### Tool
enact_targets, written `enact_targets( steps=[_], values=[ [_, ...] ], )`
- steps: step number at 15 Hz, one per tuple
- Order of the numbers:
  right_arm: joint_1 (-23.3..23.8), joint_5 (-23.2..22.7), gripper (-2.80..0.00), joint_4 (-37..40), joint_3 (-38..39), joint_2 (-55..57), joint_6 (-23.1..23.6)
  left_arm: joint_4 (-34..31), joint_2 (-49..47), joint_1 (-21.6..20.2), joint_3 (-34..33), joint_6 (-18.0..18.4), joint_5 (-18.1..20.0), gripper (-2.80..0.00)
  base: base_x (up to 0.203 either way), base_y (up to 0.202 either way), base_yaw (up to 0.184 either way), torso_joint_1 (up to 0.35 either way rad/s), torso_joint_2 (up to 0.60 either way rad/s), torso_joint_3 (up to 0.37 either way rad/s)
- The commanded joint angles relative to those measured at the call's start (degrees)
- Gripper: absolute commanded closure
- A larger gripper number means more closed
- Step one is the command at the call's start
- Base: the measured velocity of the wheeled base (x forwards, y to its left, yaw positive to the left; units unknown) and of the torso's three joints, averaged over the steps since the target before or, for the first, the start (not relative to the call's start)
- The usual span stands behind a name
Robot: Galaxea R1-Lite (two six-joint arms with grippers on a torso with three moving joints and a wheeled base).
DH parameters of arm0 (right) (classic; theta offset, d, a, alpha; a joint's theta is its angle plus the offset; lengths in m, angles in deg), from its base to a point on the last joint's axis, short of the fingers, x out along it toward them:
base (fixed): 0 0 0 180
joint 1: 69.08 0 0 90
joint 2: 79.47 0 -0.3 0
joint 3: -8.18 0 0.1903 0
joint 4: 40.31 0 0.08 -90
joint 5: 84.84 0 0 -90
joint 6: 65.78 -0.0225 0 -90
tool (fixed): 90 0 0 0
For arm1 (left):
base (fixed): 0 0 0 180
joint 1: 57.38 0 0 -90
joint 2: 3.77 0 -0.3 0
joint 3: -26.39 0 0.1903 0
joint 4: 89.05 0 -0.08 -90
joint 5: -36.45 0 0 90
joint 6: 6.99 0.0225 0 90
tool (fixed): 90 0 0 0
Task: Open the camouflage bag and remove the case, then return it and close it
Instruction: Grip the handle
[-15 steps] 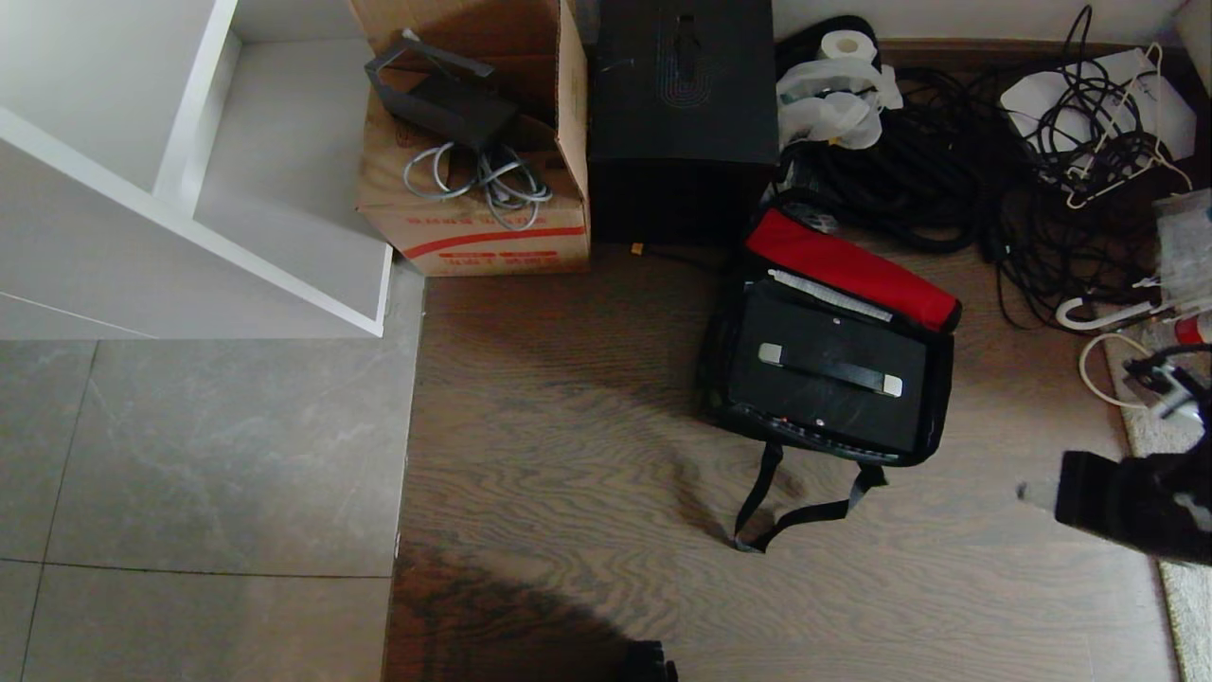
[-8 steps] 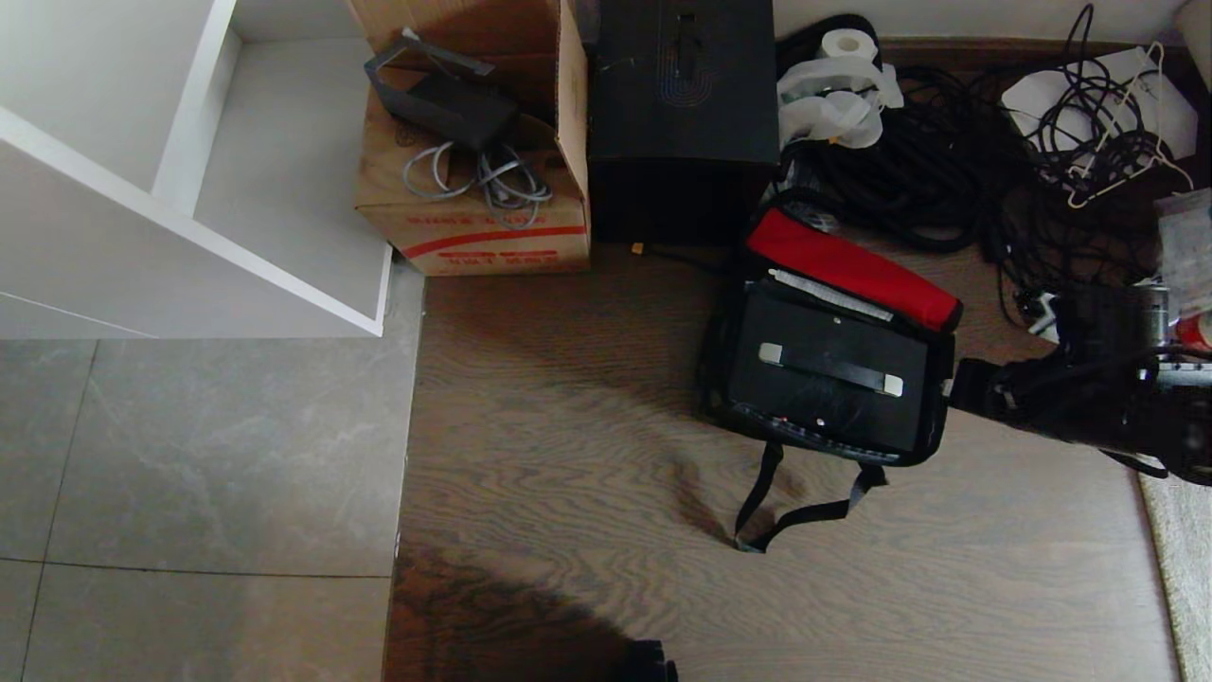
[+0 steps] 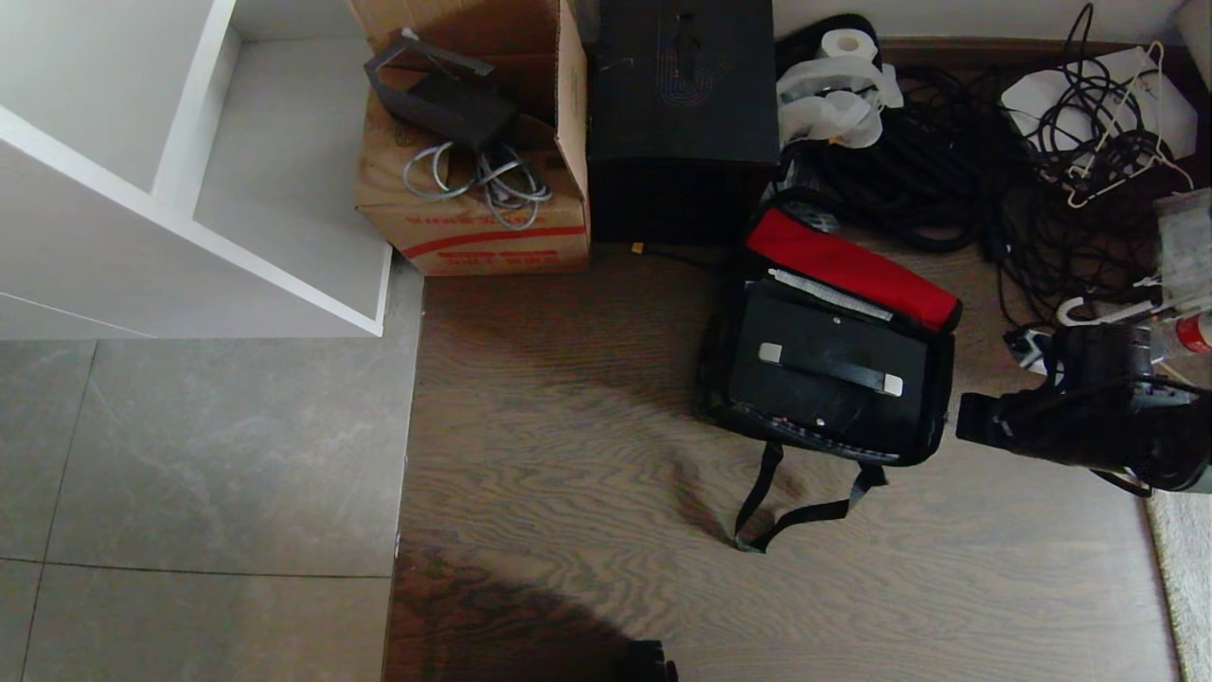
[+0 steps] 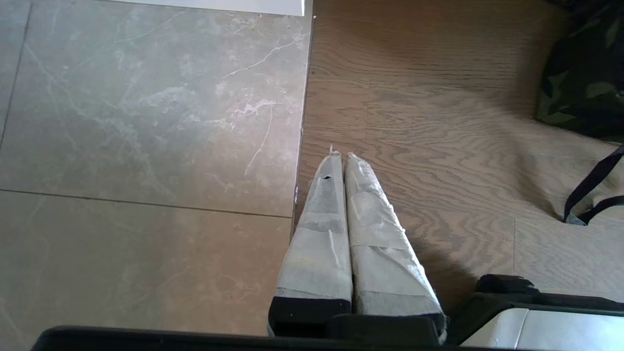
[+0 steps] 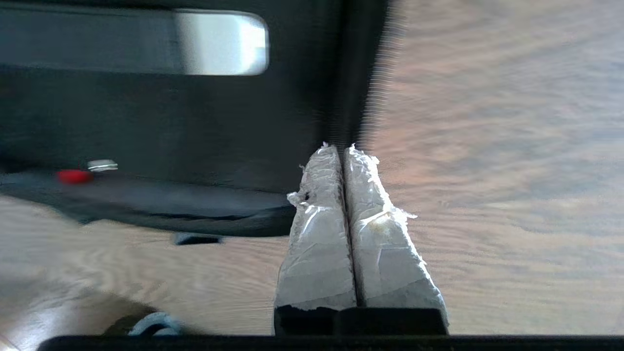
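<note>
The camouflage bag [image 3: 937, 417] lies open on the wooden floor, its red-lined flap [image 3: 852, 267] folded back toward the wall. Inside it the black case [image 3: 824, 403] lies flat, its bar handle [image 3: 830, 369] facing up. My right arm [image 3: 1079, 417] reaches in from the right, level with the bag's right end. In the right wrist view the right gripper [image 5: 343, 148] is shut and empty, its tips over the bag's edge beside the case [image 5: 146, 112] and one silver handle mount [image 5: 222, 43]. The left gripper [image 4: 341, 155] hangs shut over the floor, away from the bag [image 4: 580, 92].
A brown carton [image 3: 473, 223] and a tall black box [image 3: 682, 114] stand behind the bag. Tangled black cables [image 3: 947, 170] cover the floor at back right. The bag's strap [image 3: 795, 511] trails forward. A white shelf unit [image 3: 189, 189] is at left and a rug edge [image 3: 1184, 568] at right.
My right arm has swung in from the lower right edge to the bag's right end and sunk a good way. The bag and case have not moved.
</note>
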State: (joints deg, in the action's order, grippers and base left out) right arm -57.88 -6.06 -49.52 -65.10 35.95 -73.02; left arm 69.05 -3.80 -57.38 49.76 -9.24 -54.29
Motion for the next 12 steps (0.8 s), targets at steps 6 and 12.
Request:
enact_targets(
  steps=[6,12],
  values=[
    [0.85,-1.26,0.0,-2.06,-2.54,7.18,0.13,0.03,0.02,0.0,-0.53,-0.03,-0.05,0.0,0.0,0.0,0.0,0.0,0.0,0.0],
    [0.12,-1.14,0.0,-5.51,-3.88,10.27,-0.35,0.03,0.02,-0.05,-0.53,-0.03,-0.05,0.0,0.0,0.0,0.0,0.0,0.0,0.0]
  ],
)
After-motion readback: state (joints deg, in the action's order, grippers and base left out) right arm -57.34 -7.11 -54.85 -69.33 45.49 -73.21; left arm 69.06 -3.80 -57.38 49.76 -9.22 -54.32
